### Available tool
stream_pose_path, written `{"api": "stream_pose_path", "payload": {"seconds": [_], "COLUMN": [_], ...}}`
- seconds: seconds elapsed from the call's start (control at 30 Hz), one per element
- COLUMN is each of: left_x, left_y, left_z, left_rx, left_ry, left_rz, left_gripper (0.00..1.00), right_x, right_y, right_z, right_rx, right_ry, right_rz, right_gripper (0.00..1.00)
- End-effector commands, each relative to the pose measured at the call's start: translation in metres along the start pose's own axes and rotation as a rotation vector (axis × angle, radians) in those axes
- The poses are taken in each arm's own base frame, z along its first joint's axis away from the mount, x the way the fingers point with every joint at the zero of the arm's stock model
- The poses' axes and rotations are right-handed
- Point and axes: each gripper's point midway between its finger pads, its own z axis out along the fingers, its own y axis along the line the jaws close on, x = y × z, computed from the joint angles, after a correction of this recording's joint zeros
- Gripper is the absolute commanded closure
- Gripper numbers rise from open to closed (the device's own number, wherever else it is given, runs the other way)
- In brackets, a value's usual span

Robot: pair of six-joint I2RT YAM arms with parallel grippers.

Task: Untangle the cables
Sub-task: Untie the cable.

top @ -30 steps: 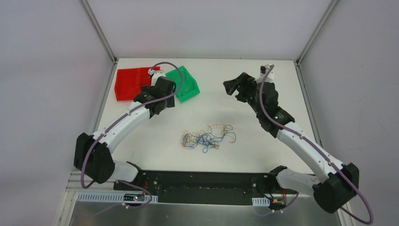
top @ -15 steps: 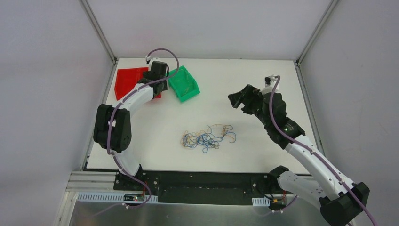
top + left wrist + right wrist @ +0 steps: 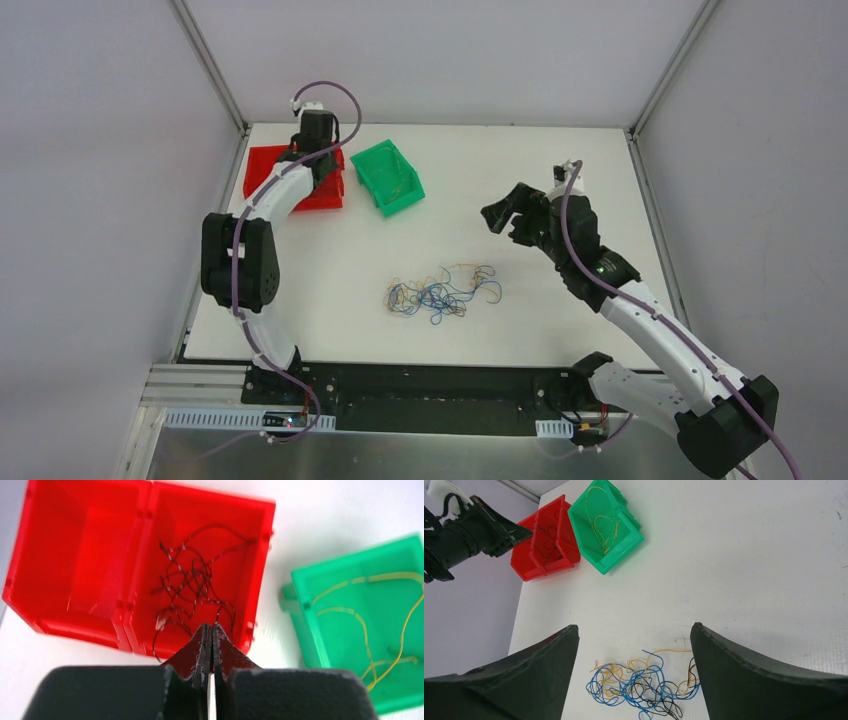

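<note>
Left claw [image 3: 210,630] near squiggly dark cables [image 3: 192,587]

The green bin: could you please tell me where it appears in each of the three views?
Top external: the green bin sits in the upper half, left of centre.
Left wrist: the green bin is at the right edge, partly cut off.
Right wrist: the green bin is at the top, left of centre.
Shared landmark: the red bin lies just left of it in all three views.
</note>
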Motion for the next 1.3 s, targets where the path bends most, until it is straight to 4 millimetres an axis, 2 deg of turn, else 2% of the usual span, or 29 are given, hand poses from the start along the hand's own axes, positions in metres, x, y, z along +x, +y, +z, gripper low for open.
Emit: {"api": "stream_pose_path", "payload": {"seconds": [0.0,0.1,0.17,0.3,0.4,0.5,0.63,0.7,0.87,1.0,1.13,1.27], "left_x": [-0.046,-0.052,-0.049,-0.026,-0.012,-0.012,-0.011,-0.017,-0.049,-0.073,-0.089,-0.098], "left_y": [0.004,0.004,0.005,0.005,0.0,-0.009,-0.012,-0.012,-0.015,-0.018,-0.02,-0.025], "left_z": [0.02,0.054,0.073,0.102,0.109,0.107,0.108,0.106,0.086,0.063,0.039,0.011], "left_rx": [0.013,0.015,-0.008,-0.041,-0.021,0.033,0.043,0.049,0.091,0.134,0.18,0.249], "left_ry": [-0.078,-0.071,-0.063,-0.042,-0.04,-0.05,-0.035,-0.037,-0.096,-0.125,-0.143,-0.135], "left_rz": [-0.111,-0.14,-0.141,-0.132,-0.173,-0.188,-0.182,-0.172,-0.144,-0.139,-0.155,-0.159], "left_gripper": [1.0,1.0,1.0,1.0,1.0,1.0,1.0,0.99,0.65,0.49,0.39,0.37], "right_x": [-0.002,-0.002,-0.002,-0.002,-0.002,-0.003,-0.004,-0.005,-0.002,0.01,0.021,0.029], "right_y": [0.004,0.004,0.003,0.002,0.0,0.0,0.001,0.001,-0.008,-0.022,-0.037,-0.046], "right_z": [0.001,0.0,-0.001,-0.006,-0.008,-0.009,-0.012,-0.014,-0.019,-0.02,-0.024,-0.03], "right_rx": [-0.017,-0.018,-0.016,-0.011,-0.003,-0.003,-0.008,-0.008,0.037,0.103,0.156,0.179], "right_ry": [0.003,0.007,0.006,0.001,-0.003,-0.003,-0.006,-0.008,0.004,0.068,0.108,0.125], "right_rz": [-0.015,-0.015,-0.014,-0.01,-0.008,-0.005,-0.001,0.0,-0.003,-0.016,-0.029,-0.032], "right_gripper": [0.15,0.15,0.15,0.15,0.15,0.15,0.15,0.15,0.14,0.14,0.14,0.14]}}
